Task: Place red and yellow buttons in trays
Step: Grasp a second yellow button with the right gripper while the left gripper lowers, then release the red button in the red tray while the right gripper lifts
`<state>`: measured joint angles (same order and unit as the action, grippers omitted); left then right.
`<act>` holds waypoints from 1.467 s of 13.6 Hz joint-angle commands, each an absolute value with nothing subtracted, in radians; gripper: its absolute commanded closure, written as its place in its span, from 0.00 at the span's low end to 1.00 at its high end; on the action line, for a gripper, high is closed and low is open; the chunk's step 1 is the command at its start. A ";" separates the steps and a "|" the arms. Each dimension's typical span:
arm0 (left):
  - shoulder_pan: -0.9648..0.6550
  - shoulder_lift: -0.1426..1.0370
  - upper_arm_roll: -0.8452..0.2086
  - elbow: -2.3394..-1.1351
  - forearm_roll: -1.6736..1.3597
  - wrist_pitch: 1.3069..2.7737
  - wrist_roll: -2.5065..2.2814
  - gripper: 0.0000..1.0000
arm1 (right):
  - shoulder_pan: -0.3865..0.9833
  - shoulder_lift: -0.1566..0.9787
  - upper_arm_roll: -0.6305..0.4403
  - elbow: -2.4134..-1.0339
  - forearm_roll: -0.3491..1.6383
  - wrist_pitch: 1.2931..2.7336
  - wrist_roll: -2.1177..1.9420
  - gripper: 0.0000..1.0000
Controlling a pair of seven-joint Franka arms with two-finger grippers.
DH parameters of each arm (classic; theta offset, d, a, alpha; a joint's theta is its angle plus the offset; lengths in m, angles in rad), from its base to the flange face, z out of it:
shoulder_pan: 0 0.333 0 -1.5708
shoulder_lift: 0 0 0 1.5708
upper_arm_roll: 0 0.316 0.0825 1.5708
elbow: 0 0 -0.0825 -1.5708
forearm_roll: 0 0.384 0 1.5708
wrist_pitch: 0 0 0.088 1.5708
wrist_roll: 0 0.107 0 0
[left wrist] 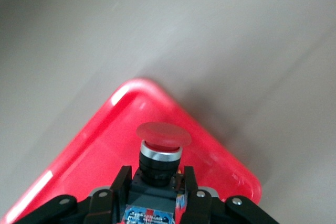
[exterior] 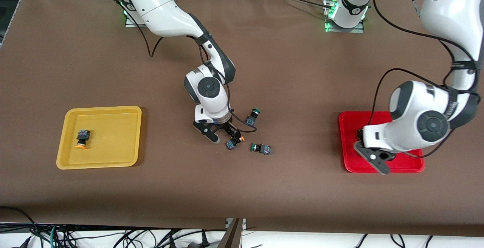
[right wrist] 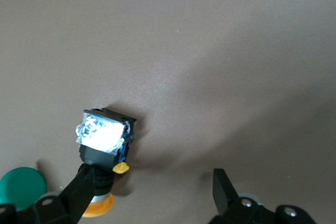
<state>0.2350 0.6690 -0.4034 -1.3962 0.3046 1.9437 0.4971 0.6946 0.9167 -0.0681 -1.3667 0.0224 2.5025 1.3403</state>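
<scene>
While the left gripper (left wrist: 157, 195) hangs over the red tray (exterior: 349, 165) clamped on a red button (left wrist: 161, 150), the right gripper (exterior: 224, 134) straddles a yellow button (exterior: 233, 141) mid-table, jaws wide — closing off-centre could flick it away.

**Buttons and trays on the table**

One yellow-capped button (exterior: 81, 139) lies on its side in the yellow tray (exterior: 113, 157), on the right arm's side. Another (exterior: 233, 141) lies mid-table. A red-capped button (left wrist: 157, 153) hangs over the red tray (exterior: 349, 161).
</scene>
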 commanded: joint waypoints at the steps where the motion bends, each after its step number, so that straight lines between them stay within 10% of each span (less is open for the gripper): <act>1: 0.323 0.624 -0.407 -1.439 0.284 1.921 0.332 0.63 | 0.709 0.945 -0.081 -1.328 0.015 2.514 1.370 0.01; 16: 0.506 0.681 -0.402 -1.744 0.316 2.349 -0.403 0.61 | 0.707 1.023 -0.090 -1.223 0.017 2.620 1.462 0.01; 18: 0.506 0.693 -0.402 -1.743 0.330 2.353 -0.403 0.45 | 0.707 1.035 -0.097 -1.216 0.015 2.620 1.460 0.02; 20: 0.508 0.701 -0.403 -1.743 0.418 2.364 -0.394 0.00 | 0.706 1.035 -0.097 -1.218 0.014 2.620 1.448 0.39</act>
<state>0.4977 0.6993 -0.3952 -1.7361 0.3450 2.3441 -0.3799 0.6996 1.0136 -0.0856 -1.2553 0.0219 2.6183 1.4358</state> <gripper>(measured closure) 0.432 0.053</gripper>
